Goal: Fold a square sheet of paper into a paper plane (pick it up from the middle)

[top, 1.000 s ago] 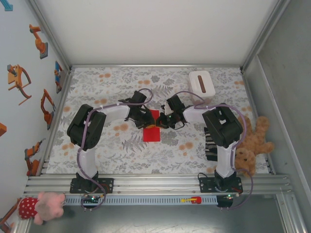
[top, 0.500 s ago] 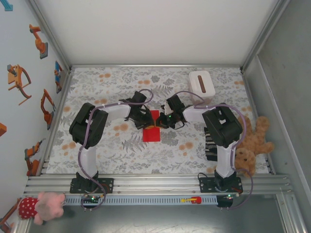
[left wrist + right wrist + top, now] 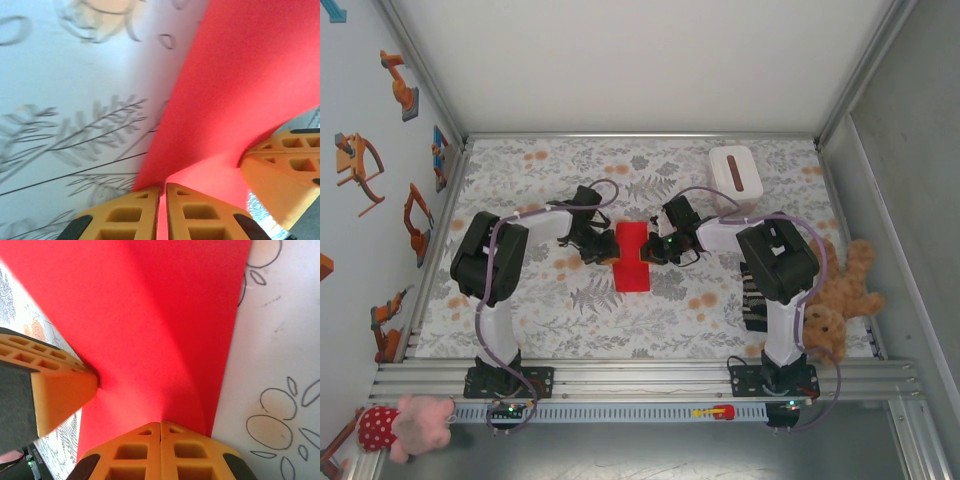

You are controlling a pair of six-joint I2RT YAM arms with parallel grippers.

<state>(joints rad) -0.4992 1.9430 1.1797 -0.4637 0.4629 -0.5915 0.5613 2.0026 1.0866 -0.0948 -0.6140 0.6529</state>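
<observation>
Top view: square sheet of paper lies near mid-counter, between the two hands. Its outline there reads as a tall narrow rectangle, long axis 12–6 o'clock.

Left hand sits at the sheet's 9 o'clock edge and the right hand at its 3 o'clock edge, the two facing each other across the paper.

Left wrist cam: left hand has its orange fingers almost together, with a sliver of red between them, so it's slightly open at the sheet's edge. The paper rises from the counter toward the tips. One orange finger of the other hand shows at 4 o'clock, touching the paper.

Right wrist cam: right hand is closed, fingers pressed together on the near edge of the sheet, gripping it. The paper pulls up into a ridge at the tips. One opposite finger shows at 9 o'clock, against the sheet.

White box is at 1 o'clock from the paper, well apart. Brown teddy sits at 4 o'clock off the counter edge. Pink plush is at 7 o'clock by the front rail.
</observation>
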